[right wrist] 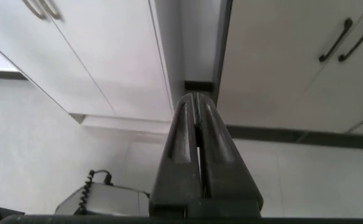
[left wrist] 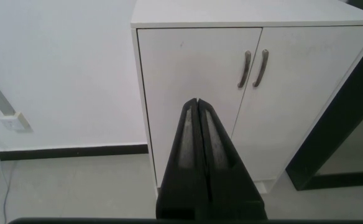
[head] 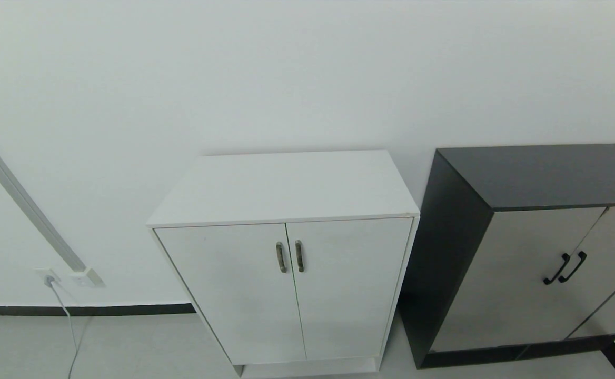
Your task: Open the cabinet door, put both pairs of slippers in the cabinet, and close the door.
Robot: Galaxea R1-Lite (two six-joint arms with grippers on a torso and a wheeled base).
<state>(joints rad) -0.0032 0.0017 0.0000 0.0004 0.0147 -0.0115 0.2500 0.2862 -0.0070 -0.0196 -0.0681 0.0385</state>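
A white two-door cabinet (head: 286, 284) stands against the wall, both doors closed, with two bronze handles (head: 289, 256) side by side at the centre seam. In the left wrist view the same cabinet (left wrist: 243, 93) faces me, and my left gripper (left wrist: 197, 102) is shut with nothing in it, held some way in front of the left door. My right gripper (right wrist: 197, 96) is shut and empty too, low down in front of the gap between the white cabinet (right wrist: 107, 56) and the darker one.
A black cabinet with grey doors and black handles (head: 518, 263) stands directly right of the white one. A wall socket with a grey cable (head: 55, 287) sits low on the wall at the left. A grey device with a cable (right wrist: 101, 196) lies on the floor.
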